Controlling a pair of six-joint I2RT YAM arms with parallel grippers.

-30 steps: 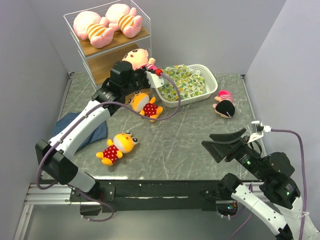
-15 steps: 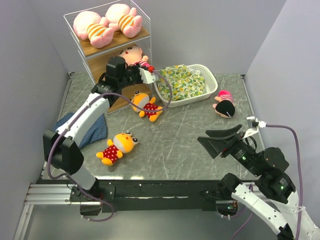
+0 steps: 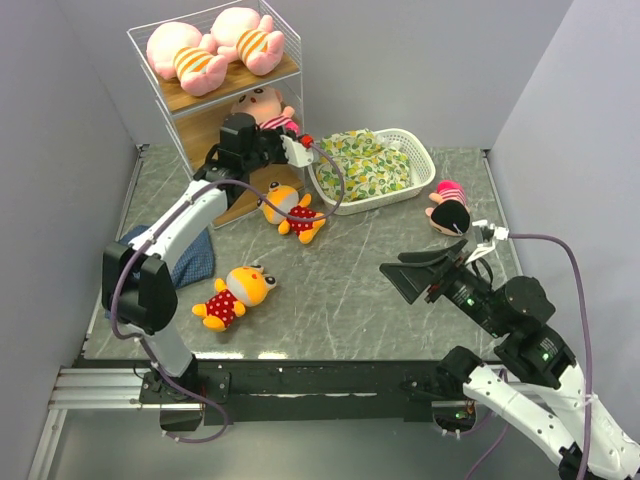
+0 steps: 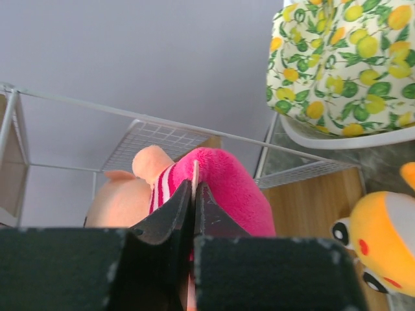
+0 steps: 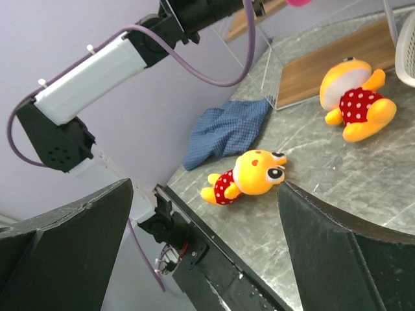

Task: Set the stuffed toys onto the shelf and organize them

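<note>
Top external: shelf point(image 3: 200, 128) holds pigs point(image 3: 190, 55), basket point(image 3: 425, 168) holds patterned cloth point(image 3: 370, 165).

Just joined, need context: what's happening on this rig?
The left tool is shut on a doll in a pink striped top, holding it at the middle tier of the shelf. Two pink pigs lie on the top tier. Two orange animals and the second doll lie on the table. The right tool hovers open over the table's right side, holding nothing.
</note>
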